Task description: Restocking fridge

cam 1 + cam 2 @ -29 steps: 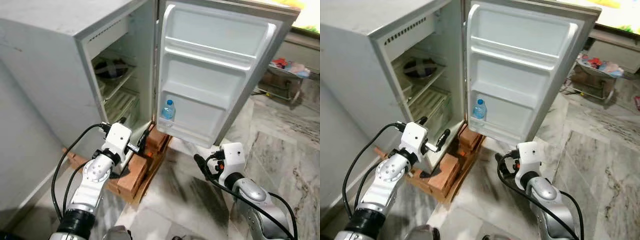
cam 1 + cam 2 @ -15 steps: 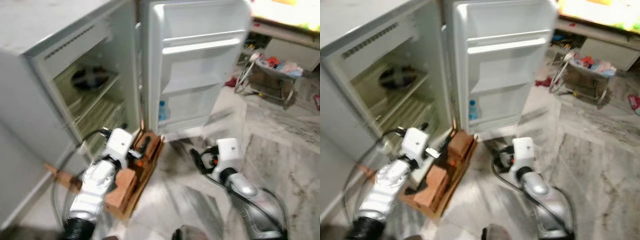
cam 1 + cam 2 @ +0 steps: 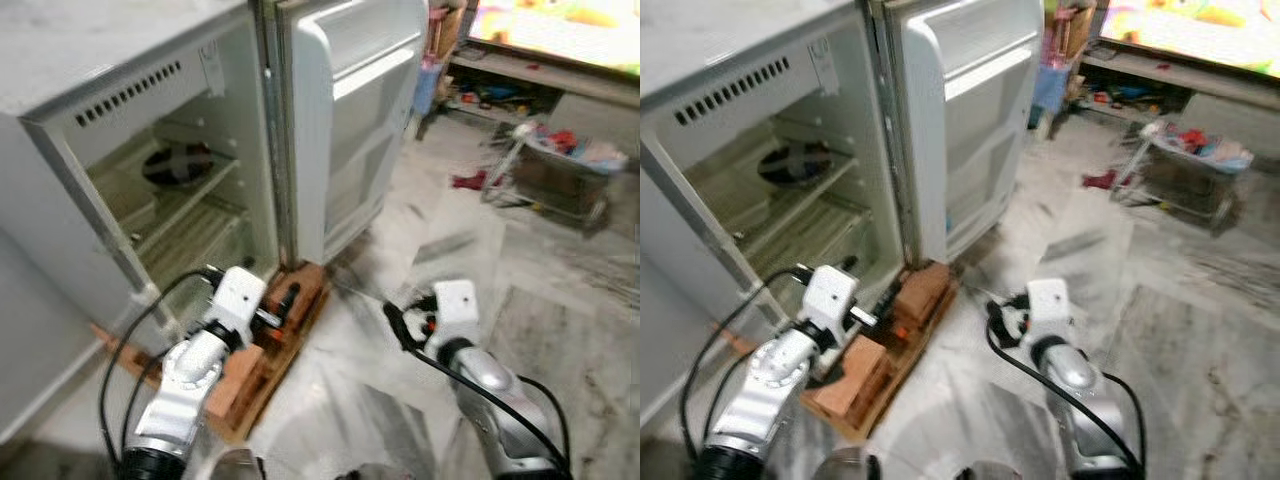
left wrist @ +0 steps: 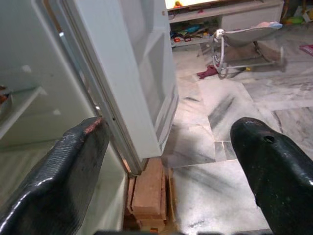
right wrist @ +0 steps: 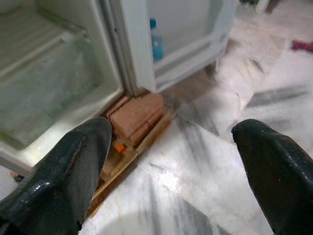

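1. A room with a grey-veined marble floor; a bright screen glows at 1 o'clock above a low shelf, with a small metal cart of clutter below it.
2. A small white fridge stands at 10 o'clock, raised on bricks and a wooden pallet.
3. Its door hangs open at 12 o'clock, edge toward the camera.
4. Inside are wire shelves; a dark round object rests on the upper one.
5. A blue-capped water bottle stands in the lowest door shelf.
6. The left gripper hovers at 7 o'clock before the bricks, fingers spread wide, holding nothing.
7. The right gripper hovers at 5 o'clock over the floor, fingers spread, empty.
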Controlling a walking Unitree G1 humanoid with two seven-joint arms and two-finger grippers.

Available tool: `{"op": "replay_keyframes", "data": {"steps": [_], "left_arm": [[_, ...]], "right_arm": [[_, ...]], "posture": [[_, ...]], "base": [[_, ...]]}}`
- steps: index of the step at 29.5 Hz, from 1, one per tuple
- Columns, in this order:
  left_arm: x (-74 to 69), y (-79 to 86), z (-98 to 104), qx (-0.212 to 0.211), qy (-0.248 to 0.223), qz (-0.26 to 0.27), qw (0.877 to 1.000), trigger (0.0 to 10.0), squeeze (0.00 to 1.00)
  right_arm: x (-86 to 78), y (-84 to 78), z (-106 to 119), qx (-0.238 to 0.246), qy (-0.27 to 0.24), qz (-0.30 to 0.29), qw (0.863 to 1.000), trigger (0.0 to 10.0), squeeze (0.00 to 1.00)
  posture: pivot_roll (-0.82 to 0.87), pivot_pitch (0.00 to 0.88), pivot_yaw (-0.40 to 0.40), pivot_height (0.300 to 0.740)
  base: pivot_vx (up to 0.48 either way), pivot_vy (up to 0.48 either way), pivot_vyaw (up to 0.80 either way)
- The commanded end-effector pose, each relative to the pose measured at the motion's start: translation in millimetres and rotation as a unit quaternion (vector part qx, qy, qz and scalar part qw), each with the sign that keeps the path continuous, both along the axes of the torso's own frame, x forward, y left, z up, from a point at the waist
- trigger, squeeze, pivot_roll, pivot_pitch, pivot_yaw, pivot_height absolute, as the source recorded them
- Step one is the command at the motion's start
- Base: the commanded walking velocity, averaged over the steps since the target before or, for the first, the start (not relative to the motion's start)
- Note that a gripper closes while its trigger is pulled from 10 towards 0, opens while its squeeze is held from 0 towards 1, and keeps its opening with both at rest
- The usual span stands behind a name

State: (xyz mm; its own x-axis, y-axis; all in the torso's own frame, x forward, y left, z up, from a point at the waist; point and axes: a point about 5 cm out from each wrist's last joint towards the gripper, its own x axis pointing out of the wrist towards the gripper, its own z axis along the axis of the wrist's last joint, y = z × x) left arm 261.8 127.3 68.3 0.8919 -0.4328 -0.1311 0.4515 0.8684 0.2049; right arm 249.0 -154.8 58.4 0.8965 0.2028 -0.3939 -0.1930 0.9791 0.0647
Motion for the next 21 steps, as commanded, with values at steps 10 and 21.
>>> {"op": "replay_keyframes", "data": {"steps": [10,21], "left_arm": [[0.3,-12.9,-0.8,-0.002,0.004,-0.017,1.0,10.0,0.0],[3.2,-14.3,-0.8,0.01,0.0,-0.018,1.0,10.0,0.0]], "right_arm": [[0.0,-8.9,-0.9,-0.007,-0.005,-0.019,1.0,10.0,0.0],[1.6,-7.8,-1.4,-0.007,-0.007,-0.023,1.0,10.0,0.0]], "posture": [[0.05,0.029,-0.025,0.74],[0.06,0.031,-0.023,0.74]], "base": [[0.0,-0.336,0.0],[0.0,-0.175,0.0]]}}
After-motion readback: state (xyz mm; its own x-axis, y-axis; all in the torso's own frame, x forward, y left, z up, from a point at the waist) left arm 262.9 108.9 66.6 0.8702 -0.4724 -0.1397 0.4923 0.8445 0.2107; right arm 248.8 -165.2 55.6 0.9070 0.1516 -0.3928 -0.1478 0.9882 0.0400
